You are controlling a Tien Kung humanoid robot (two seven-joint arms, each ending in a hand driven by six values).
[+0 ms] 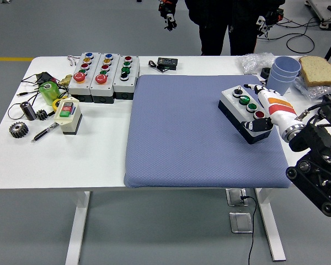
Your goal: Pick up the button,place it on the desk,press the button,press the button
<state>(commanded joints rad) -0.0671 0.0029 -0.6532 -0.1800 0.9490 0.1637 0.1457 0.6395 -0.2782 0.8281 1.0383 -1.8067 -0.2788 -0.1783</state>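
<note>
White-and-orange right hand (266, 109) open over grey push-button control box (244, 112), near right edge of blue-grey fabric mat (182, 138). Wide bare mat toward left. Thumb side partly hidden; right arm cropped at edge.

The blue-grey mat (198, 132) lies bare across its left and middle parts, open to a hand coming from the near edge or the left. Its right end is taken by the button box (244, 112), with the right hand (267, 107) lying over it. Behind that, stacked blue cups (283, 74), a slice of bread (319, 70) and crumpled plastic (254, 62) crowd the far right corner. Left of the mat, three control boxes (103, 74) form a wall at the back; a small switch box (68, 115), gears (19, 129), a pen (45, 132) and a green tape roll (48, 92) clutter the left end
</note>
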